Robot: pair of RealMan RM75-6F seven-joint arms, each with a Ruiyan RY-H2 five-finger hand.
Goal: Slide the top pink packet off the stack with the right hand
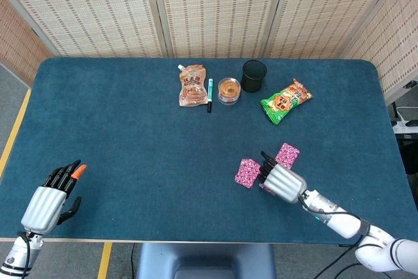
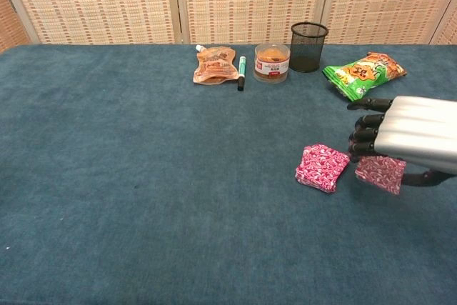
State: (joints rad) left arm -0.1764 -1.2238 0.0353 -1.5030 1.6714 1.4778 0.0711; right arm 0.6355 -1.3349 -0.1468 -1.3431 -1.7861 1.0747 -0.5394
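Step in hand: sliding a pink packet (image 2: 380, 173) off the stack (image 2: 323, 167) with my right hand (image 2: 407, 133). In the chest view that packet lies just right of the stack, apart from it, beneath my palm. The head view shows only a pink sliver at the near edge of the hand, plus a second loose packet (image 1: 287, 155) on the far side of it. My fingers (image 2: 365, 133) reach left toward the stack's right edge, partly curled and close together. I cannot tell whether they press on the packet below or hover over it. The stack sits right of centre on the blue surface (image 1: 130, 148), well nearer than the snack bag (image 1: 286, 100) and black cup (image 1: 254, 75). My left hand (image 1: 49, 200) rests at the near left corner, fingers apart and holding nothing. Judgement: the packet looks clear of the stack. The next move calls for lifting straight up without dragging it or nudging the stack.
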